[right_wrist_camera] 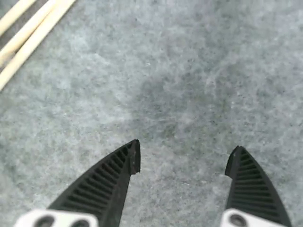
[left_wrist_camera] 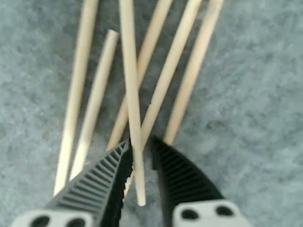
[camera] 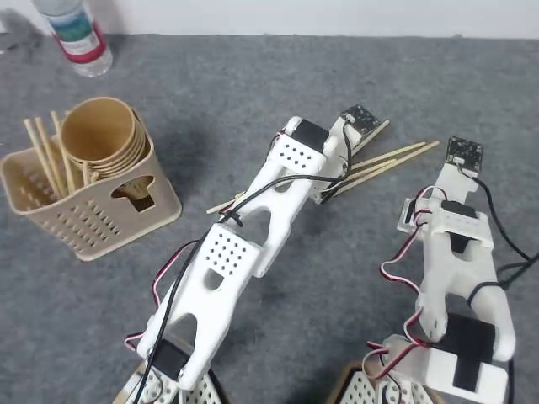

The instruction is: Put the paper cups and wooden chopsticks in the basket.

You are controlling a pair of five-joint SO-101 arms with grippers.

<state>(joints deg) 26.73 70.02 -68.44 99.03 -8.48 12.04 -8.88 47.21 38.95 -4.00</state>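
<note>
Grey felt table (camera: 253, 76) (white wall (camera: 337, 13) behind); left gripper (left_wrist_camera: 140, 141) pinches a chopstick (left_wrist_camera: 129, 71), right gripper (right_wrist_camera: 187, 144) splayed.

Two white plastic units here: left arm (camera: 227, 261) has dotted hole grids, right arm (camera: 459, 252) shows black servo blocks. Red, white and black cables (camera: 404, 252) loop along both, jaws are black and ribbed

Overhead camera; wrist cameras near chopsticks (left_wrist_camera: 134, 94)

Bright, even light from above casts only soft, faint shadows beside the basket (camera: 101, 223) and left arm (camera: 253, 219).
</note>
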